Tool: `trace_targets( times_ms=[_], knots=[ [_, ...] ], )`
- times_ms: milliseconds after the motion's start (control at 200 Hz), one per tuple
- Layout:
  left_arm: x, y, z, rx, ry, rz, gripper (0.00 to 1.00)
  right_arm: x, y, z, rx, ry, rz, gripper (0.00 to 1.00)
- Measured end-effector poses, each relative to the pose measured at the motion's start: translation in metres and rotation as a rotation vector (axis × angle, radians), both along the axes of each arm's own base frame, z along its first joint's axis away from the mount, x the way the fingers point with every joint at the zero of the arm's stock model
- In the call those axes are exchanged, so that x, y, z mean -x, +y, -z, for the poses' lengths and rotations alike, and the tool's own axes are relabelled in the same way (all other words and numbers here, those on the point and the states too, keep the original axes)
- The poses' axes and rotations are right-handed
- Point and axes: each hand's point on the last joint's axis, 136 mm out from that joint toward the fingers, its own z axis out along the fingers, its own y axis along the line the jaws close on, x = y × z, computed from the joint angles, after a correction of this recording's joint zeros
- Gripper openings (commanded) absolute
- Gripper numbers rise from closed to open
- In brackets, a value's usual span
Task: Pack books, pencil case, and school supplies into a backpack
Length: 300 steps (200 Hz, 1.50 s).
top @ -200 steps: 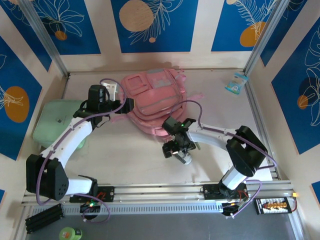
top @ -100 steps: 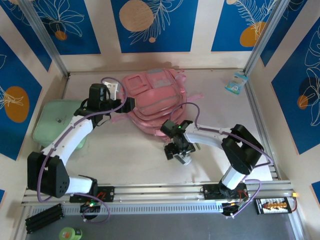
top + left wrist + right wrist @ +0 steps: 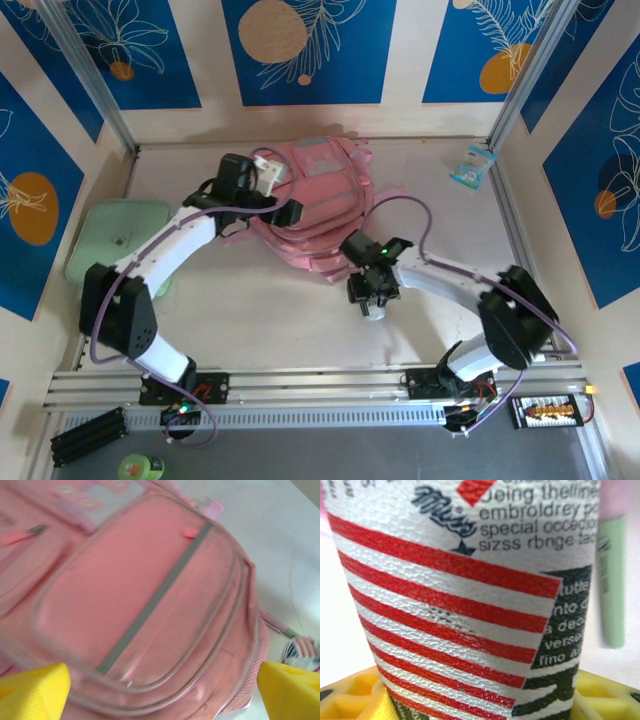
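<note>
Matt pink woven cloth, finely ribbed, with grey piping: backpack. Pebbled, grainy white skin with printed red stripes: pencil case. Smooth matt plastic: green pen. Smooth yellow plastic: fingers. Pale, smooth, matt top: bench.

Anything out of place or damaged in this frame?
Nothing spilled or damaged. One stray: a small blue-and-white packet sits alone in the far right corner, apart from the backpack. The right claw grips the striped pencil case, a green pen lying beside it.
</note>
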Motion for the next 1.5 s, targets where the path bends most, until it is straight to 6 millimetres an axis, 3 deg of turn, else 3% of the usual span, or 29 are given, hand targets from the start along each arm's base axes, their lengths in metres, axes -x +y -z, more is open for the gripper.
trace_targets(
  times_ms=[150, 250, 380, 580, 845, 905, 1120, 1375, 1500],
  knots=[
    [0.001, -0.04, 0.022, -0.113, -0.015, 0.183, 0.87, -0.031, -0.012, -0.042, -0.18, -0.121, 0.153, 0.47],
    [-0.003, -0.054, 0.04, -0.206, -0.027, 0.258, 0.79, -0.05, -0.024, -0.058, -0.274, -0.166, 0.249, 0.47],
    [-0.01, -0.059, 0.061, -0.316, -0.033, 0.323, 0.75, -0.067, -0.031, -0.067, -0.368, -0.179, 0.32, 0.47],
    [-0.024, -0.056, 0.082, -0.437, -0.025, 0.38, 0.66, -0.079, -0.022, -0.065, -0.443, -0.158, 0.324, 0.47],
    [-0.031, -0.055, 0.087, -0.525, -0.047, 0.394, 0.1, -0.1, -0.015, -0.072, -0.523, -0.17, 0.344, 0.45],
    [-0.035, -0.055, 0.083, -0.531, -0.061, 0.38, 0.0, -0.106, -0.014, -0.079, -0.551, -0.186, 0.351, 0.45],
    [-0.044, -0.052, 0.058, -0.487, -0.092, 0.295, 0.0, -0.12, -0.017, -0.091, -0.621, -0.21, 0.401, 0.44],
    [-0.057, -0.038, -0.03, -0.322, -0.209, 0.086, 0.0, -0.127, -0.011, -0.104, -0.714, -0.196, 0.449, 0.44],
    [-0.056, -0.04, -0.054, -0.232, -0.202, 0.037, 0.0, -0.137, -0.003, -0.107, -0.764, -0.172, 0.489, 0.44]
  ],
)
